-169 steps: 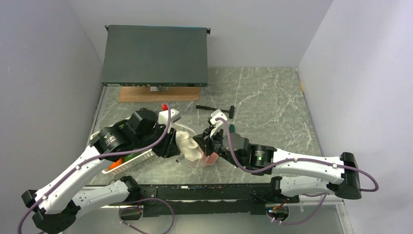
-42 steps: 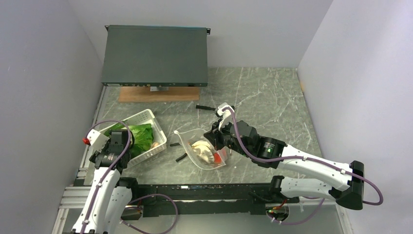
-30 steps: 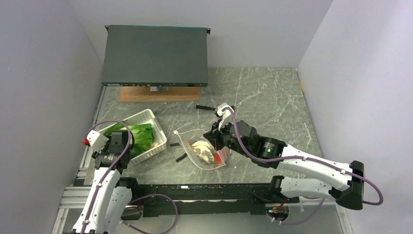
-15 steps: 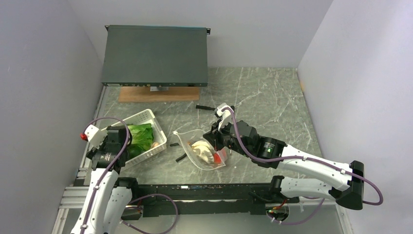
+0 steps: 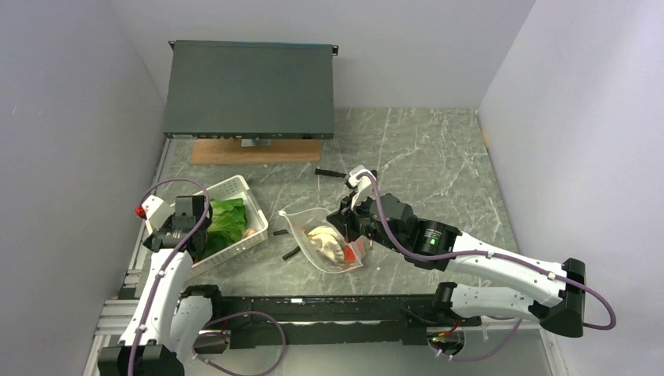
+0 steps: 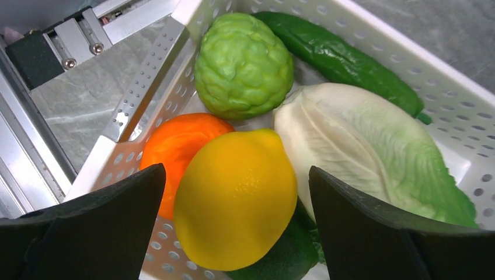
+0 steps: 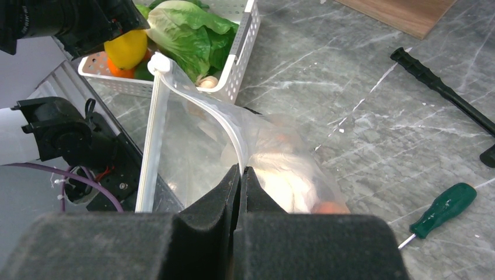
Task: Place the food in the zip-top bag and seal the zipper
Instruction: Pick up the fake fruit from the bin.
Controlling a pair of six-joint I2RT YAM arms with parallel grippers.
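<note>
My left gripper (image 6: 236,230) hangs open inside the white basket (image 6: 408,52), its jaws on either side of a yellow lemon (image 6: 236,192) without touching it. Around the lemon lie an orange (image 6: 172,149), a bumpy round green piece (image 6: 244,65), a dark green cucumber (image 6: 344,58) and a leafy green piece (image 6: 373,151). My right gripper (image 7: 240,172) is shut on one lip of the zip-top bag (image 5: 325,249), holding its mouth open toward the basket. The pale zipper (image 7: 153,134) runs along the mouth. In the bag lie a white mushroom cluster (image 5: 322,237) and a red piece (image 5: 354,252).
A black-handled tool (image 5: 343,173) and a green screwdriver (image 7: 443,210) lie beyond the bag. Two small black pieces (image 5: 290,254) sit between basket and bag. A dark metal box (image 5: 249,90) on a wooden board (image 5: 254,151) stands at the back left. Walls close in both sides.
My left arm has moved forward over the basket and its jaws have opened wide around the lemon. The right gripper and the bag have not moved.
</note>
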